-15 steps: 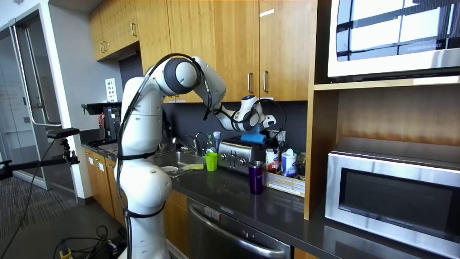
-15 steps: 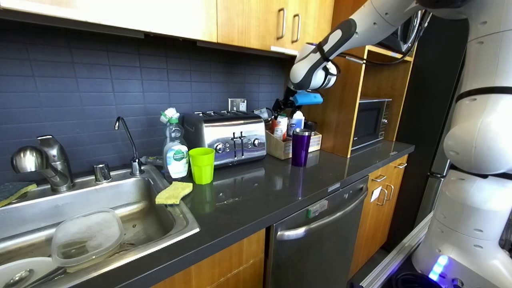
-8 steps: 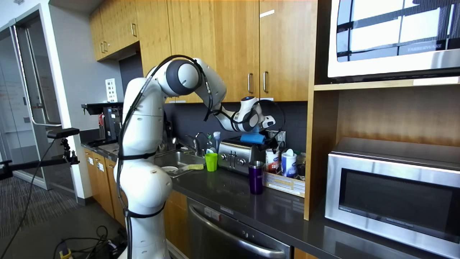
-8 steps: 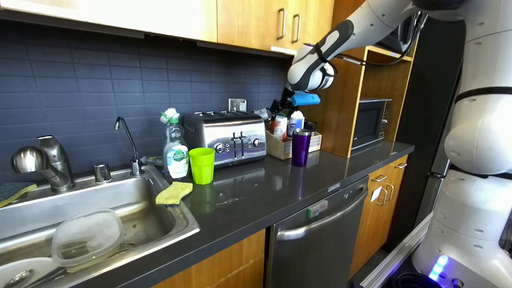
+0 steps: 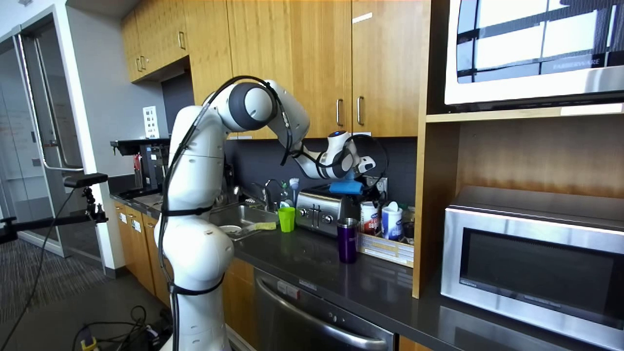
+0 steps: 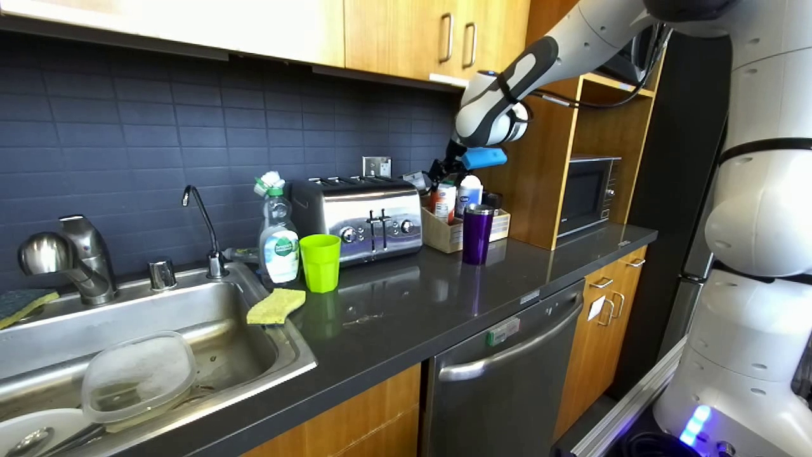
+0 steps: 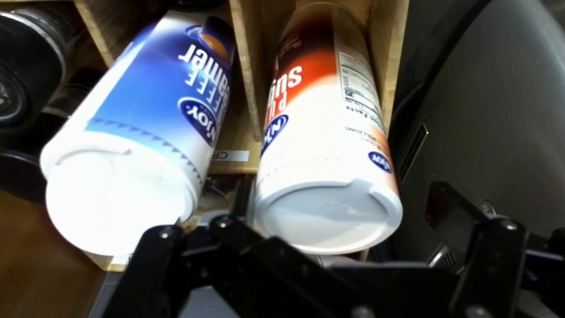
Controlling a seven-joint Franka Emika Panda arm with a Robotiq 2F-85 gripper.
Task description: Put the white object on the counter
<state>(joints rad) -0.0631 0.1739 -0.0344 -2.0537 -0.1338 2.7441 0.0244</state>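
The sugar canister (image 7: 326,132) is white with an orange-red label and a white lid. It stands upright beside the creamer canister (image 7: 163,101), which is white and blue. Both stand in compartments of a wooden box (image 5: 385,249) on the dark counter (image 6: 406,324). The sugar canister (image 6: 444,204) and creamer canister (image 6: 469,190) show in both exterior views. My gripper (image 7: 340,198) is open above the box. In the wrist view one finger lies beside the sugar canister's lid and the other lies farther off, towards the toaster. I cannot tell whether a finger touches the lid.
The steel toaster (image 6: 374,225) stands close beside the box. A purple tumbler (image 6: 477,235) stands in front of the box. A green cup (image 6: 320,263) and soap bottle (image 6: 279,241) stand near the sink (image 6: 295,346). A wooden shelf wall (image 5: 423,195) bounds the other side.
The arm has shifted slightly, and the gripper has moved a little towards the back wall. The gripper stays open over the box. The canisters have not visibly moved.
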